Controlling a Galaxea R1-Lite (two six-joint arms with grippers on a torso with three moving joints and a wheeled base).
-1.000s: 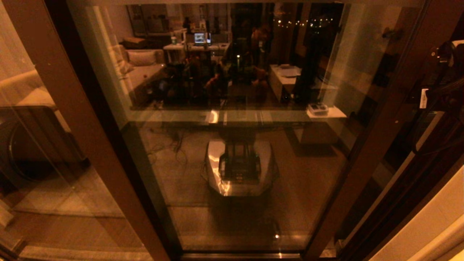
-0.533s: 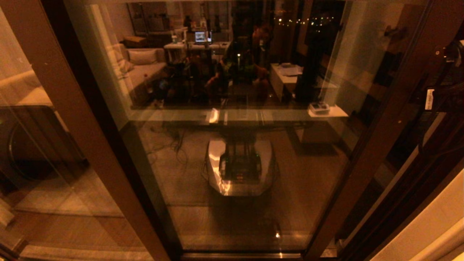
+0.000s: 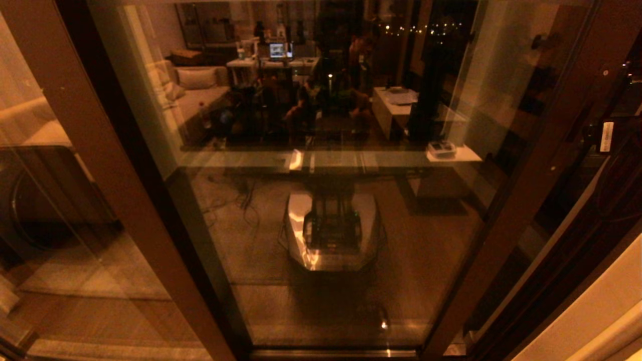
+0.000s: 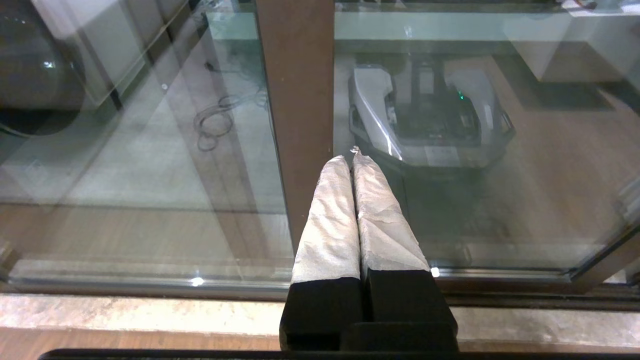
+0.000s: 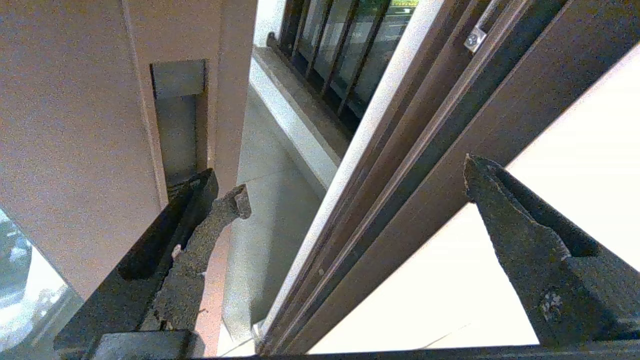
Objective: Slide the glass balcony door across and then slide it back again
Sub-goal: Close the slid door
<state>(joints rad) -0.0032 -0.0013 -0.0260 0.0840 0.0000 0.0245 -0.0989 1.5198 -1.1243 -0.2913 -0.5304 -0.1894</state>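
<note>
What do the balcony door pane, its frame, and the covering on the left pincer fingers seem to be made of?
Glass balcony door: clear glass, glossy; it mirrors the room and robot base.
Its frame upright: probably painted or coated metal, matte brown, with a recessed handle; wood is not excluded.
Left pincer, shut: fingers wrapped in whitish, wrinkled tape or fabric.

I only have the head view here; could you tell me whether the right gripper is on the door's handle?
Observer: The right gripper is open, with one fingertip at the lower end of the recessed handle on the glass balcony door.
Operator: Is the door shut against its frame?
Observer: No, a gap beside its edge shows the balcony floor and the black railing.
Operator: And the left gripper?
Observer: The left gripper is shut, pointing at a brown upright.
</note>
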